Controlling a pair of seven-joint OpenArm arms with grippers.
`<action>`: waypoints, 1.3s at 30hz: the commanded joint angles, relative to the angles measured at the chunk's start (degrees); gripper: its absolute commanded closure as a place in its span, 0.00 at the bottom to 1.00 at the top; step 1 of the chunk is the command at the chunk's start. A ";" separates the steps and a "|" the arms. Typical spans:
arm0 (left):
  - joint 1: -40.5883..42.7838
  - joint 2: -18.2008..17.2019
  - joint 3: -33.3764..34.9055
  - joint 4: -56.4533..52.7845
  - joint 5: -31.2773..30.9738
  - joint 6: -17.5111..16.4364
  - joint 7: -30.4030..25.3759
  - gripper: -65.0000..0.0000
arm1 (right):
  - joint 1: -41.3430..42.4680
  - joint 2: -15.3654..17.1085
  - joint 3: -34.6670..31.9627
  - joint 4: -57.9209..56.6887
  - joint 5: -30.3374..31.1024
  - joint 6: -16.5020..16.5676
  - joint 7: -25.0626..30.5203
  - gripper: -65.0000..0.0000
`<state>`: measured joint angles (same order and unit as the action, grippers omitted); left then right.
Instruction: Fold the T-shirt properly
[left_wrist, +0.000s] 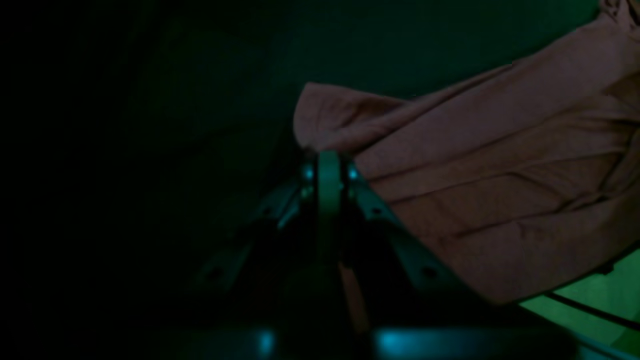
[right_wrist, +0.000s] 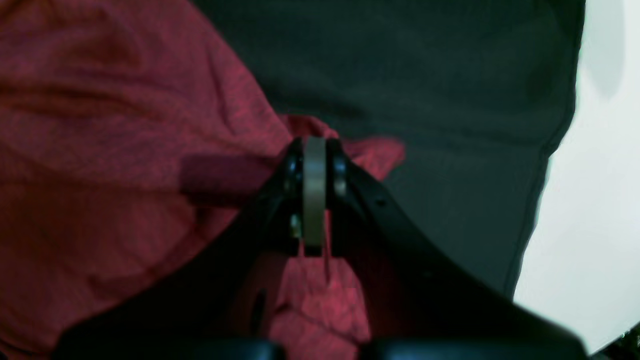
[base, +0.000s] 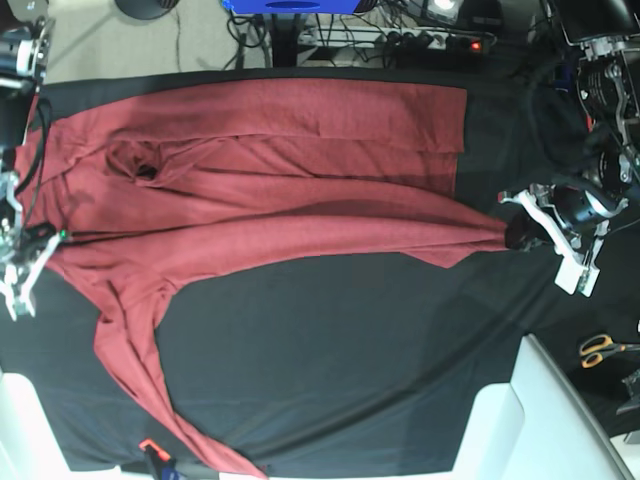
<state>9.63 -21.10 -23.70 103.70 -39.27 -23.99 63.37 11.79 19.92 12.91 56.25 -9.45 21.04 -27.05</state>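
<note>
Presently catalogued: one T-shirt (base: 300, 190), brick-red, long-sleeved, thin soft knit, no print. It lies spread across the far half of the desk (base: 350, 370), which is draped in a black cloth. The body is creased in long ridges running left to right; the neck opening shows as a dark hollow near the far left. One sleeve trails toward the near edge, narrowing to a point at the near left.

Left gripper (left_wrist: 327, 160): black jaws closed on a bunched edge of the fabric, at the scene's right in the base view, where the cloth is drawn into a taut tip. Its wrist view is very dark and green-tinted; the fabric there reads dull pink.

Right gripper (right_wrist: 315, 150): jaws closed on a pinch of red fabric at the scene's left edge; folds hang below the jaws.

Surroundings: scissors (base: 600, 349) with orange handles off the desk at the right; cables and a power strip (base: 400, 40) along the far side; a white surface (base: 560, 420) at the near right corner. A small orange-and-blue object at the near left edge is cut off and cannot be made out.
</note>
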 joint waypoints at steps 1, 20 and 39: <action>0.44 -1.01 -0.60 1.22 -0.69 -0.06 -1.09 1.00 | 0.65 1.04 0.50 1.11 -0.17 -0.33 0.72 1.00; 7.30 -1.09 -0.78 1.22 -0.51 -6.03 -1.44 1.00 | -5.68 1.31 6.04 1.29 0.00 -0.33 0.72 1.00; 15.82 1.10 -0.16 0.52 6.87 -6.83 -9.18 1.00 | -9.29 0.78 6.13 4.54 0.09 -0.42 0.72 1.00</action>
<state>25.15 -19.51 -23.68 103.59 -31.68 -30.48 54.96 1.85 19.66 18.55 59.99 -9.21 21.02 -26.98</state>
